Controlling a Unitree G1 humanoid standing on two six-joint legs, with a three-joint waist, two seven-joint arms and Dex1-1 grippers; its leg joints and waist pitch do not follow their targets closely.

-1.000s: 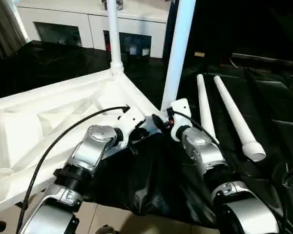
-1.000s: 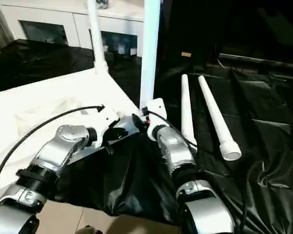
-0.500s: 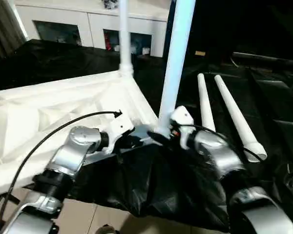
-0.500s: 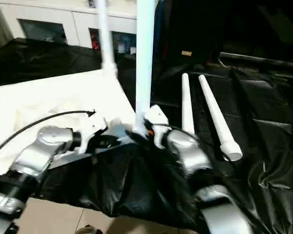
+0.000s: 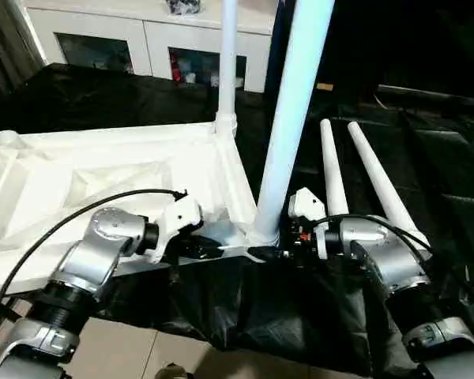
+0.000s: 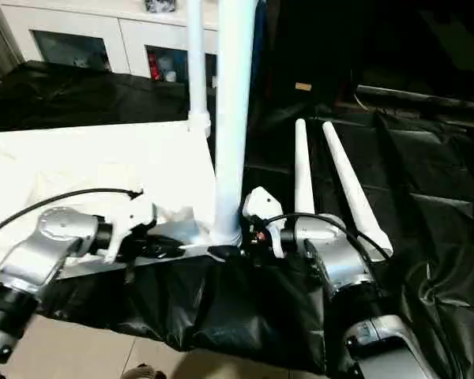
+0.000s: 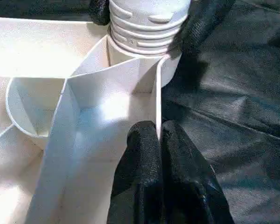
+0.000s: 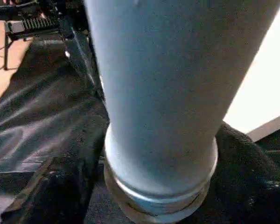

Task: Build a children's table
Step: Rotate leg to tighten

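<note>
The left pincer is pinching a thin rib at the near corner of the white tabletop, which is lying upside down on the black-covered bench. The right pincer is wrapping its black fingers around the ribbed base of the near leg, which is standing upright in that corner socket. Another leg is standing at the far corner. Two loose legs are lying side by side nearby.
</note>
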